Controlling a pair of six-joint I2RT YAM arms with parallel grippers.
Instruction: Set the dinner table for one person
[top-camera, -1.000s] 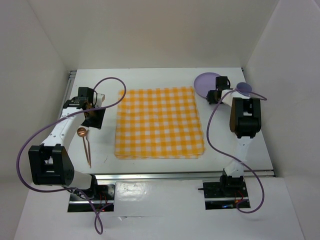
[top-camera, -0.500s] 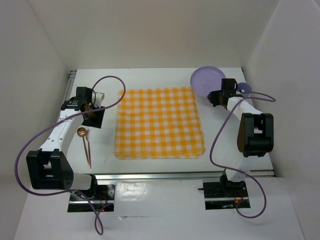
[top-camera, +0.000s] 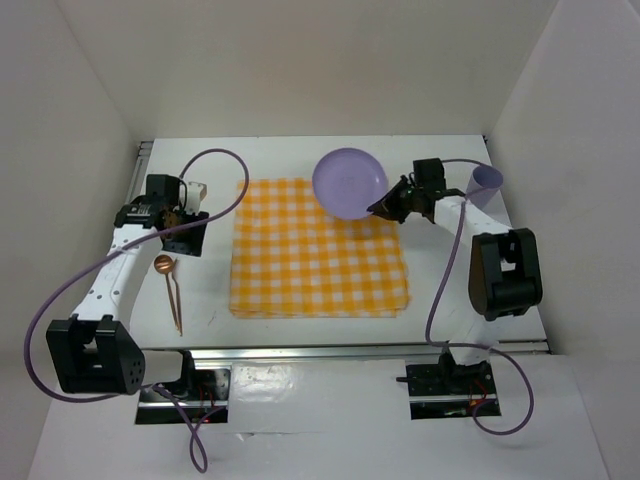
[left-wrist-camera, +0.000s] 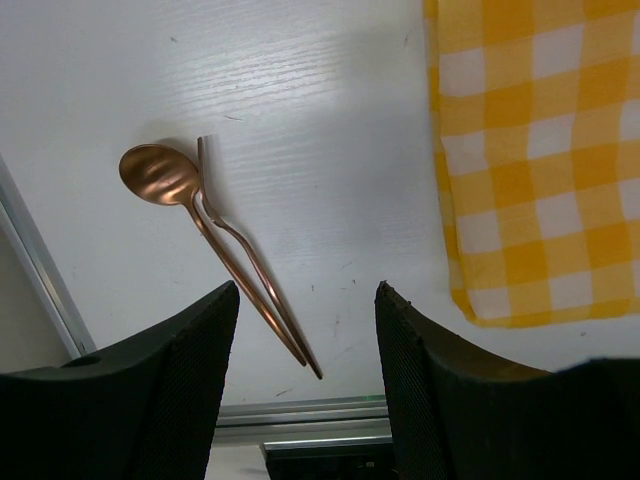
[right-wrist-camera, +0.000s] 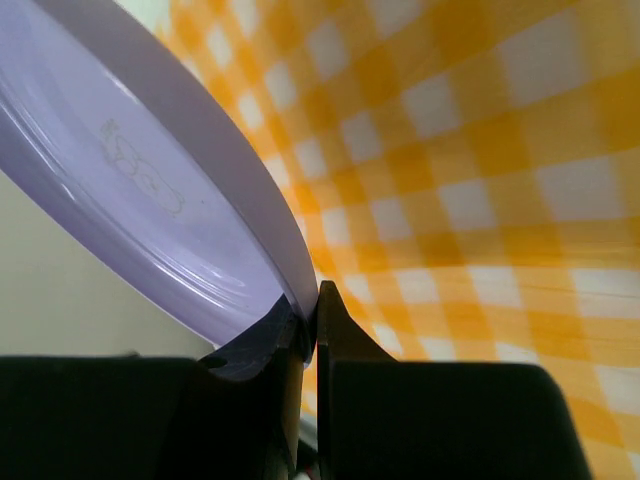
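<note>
Bench (top-camera: 300, 160): big plain white top with a metal rail on its edges. It fills the floor of the white-walled booth, and both arm bases sit at its near edge.

Orange-and-white checked cloth (top-camera: 318, 247) lies flat mid-bench.

Right gripper (right-wrist-camera: 312, 300): jaws nearly closed, pinching the rim of a lilac plate (top-camera: 348, 183). The plate is tilted, not flat. In the top view it sits over the far edge of the cloth, toward the right corner. The right wrist view shows checks under the plate. Can't tell if the lower rim touches the cloth.

Lilac cup (top-camera: 487, 180) stands on the bench at far right, beside the right arm and apart from the plate.

Left gripper (left-wrist-camera: 308, 300): jaws well apart, nothing between them. It hangs over bare bench left of the cloth.

Copper spoon (left-wrist-camera: 160, 175) lies on the bench left of the cloth, bowl toward the far side and handle toward the near rail. A second thin copper utensil (left-wrist-camera: 235, 235) lies against it, handles crossing or touching. Its head is too thin to tell what type it is. Neither touches the cloth or the left jaws.
</note>
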